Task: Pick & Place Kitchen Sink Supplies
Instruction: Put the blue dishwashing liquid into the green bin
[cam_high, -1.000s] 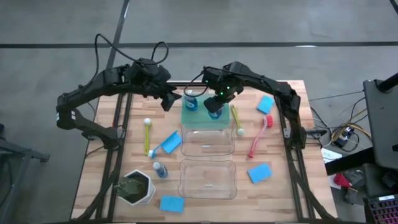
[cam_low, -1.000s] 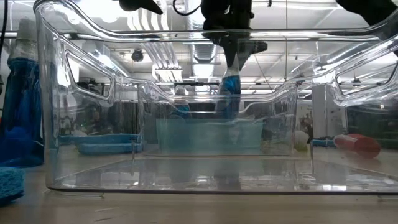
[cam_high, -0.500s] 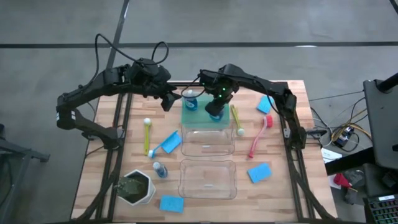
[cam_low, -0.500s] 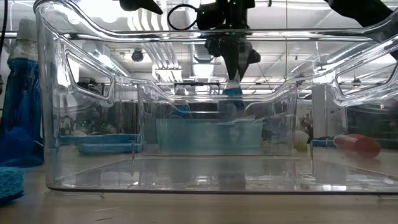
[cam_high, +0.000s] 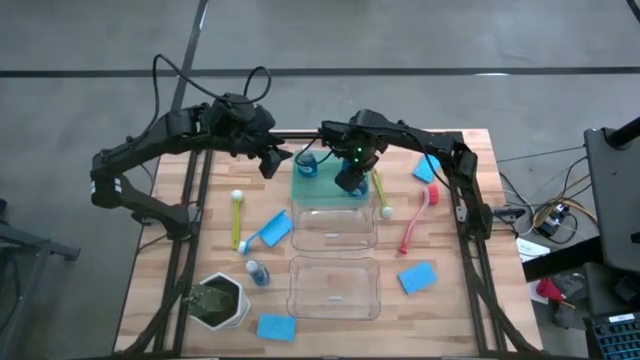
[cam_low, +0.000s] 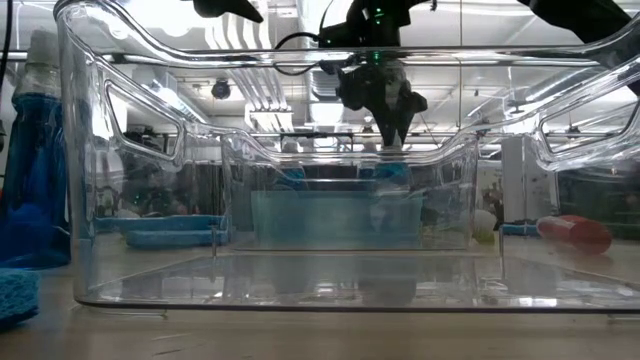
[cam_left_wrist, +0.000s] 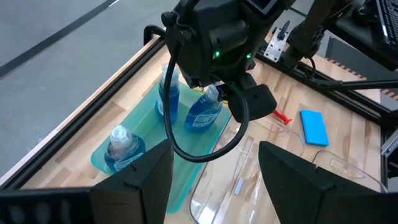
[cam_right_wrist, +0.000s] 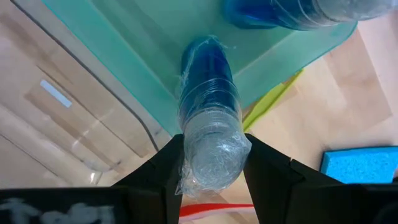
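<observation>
The right gripper's (cam_right_wrist: 208, 163) fingers (cam_right_wrist: 163, 168) squeeze a bottle (cam_right_wrist: 209, 118) over the tray (cam_high: 305, 187) at twelve o'clock, to stand it there. The left gripper (cam_high: 272, 160) waits wide beside it.

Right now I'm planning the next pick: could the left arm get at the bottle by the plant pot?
Probably yes. The left gripper hangs open and empty, and the bottle stands alone on bare table beside the pot.

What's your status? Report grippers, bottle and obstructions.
Right gripper shut on a bottle over the green tray. Left gripper open, waiting beside the tray. Two bottles already in the tray. Nothing blocking.
</observation>
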